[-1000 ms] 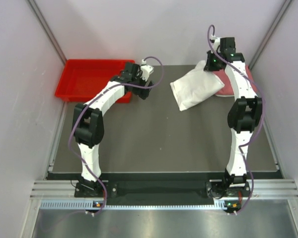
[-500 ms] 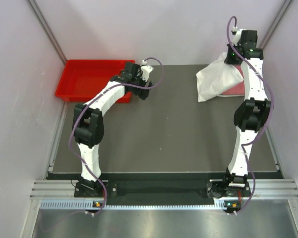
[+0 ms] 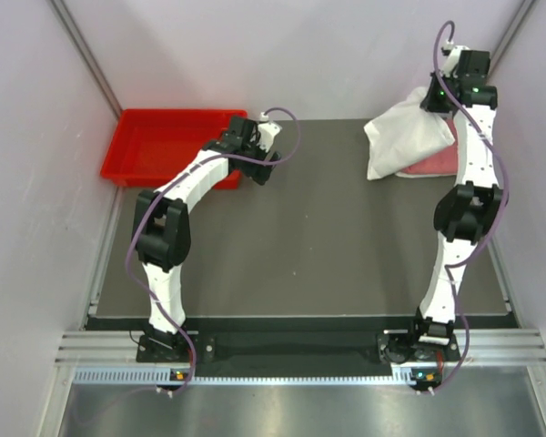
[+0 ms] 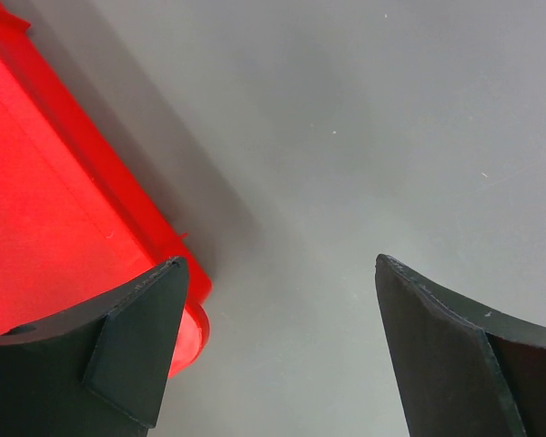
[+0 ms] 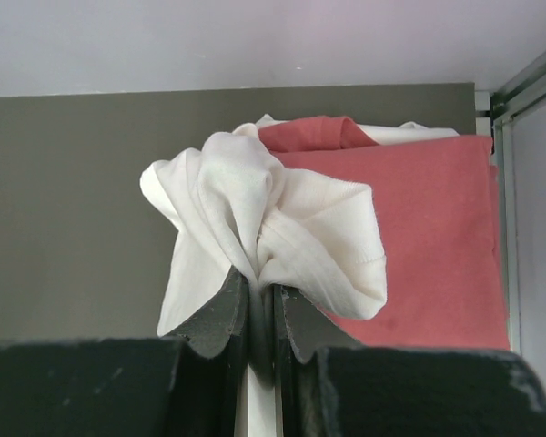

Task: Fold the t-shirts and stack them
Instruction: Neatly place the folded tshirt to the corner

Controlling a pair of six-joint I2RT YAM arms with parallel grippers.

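We see a red plastic bin sitting at the far left corner of a dark table.

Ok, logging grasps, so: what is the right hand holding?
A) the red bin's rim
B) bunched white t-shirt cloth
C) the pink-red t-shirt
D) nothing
B: the right wrist view shows the right hand shut on a bunched fold of the white t-shirt, while the pink-red t-shirt lies ungripped behind it.

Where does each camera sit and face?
Top external: above and behind, looking down on the table; left arm and right arm show.
Left wrist: looks down past the open left gripper at the red bin's corner.
Right wrist: faces the back wall; right gripper shut on the white t-shirt.
Shared with top: white t-shirt, pink-red t-shirt.
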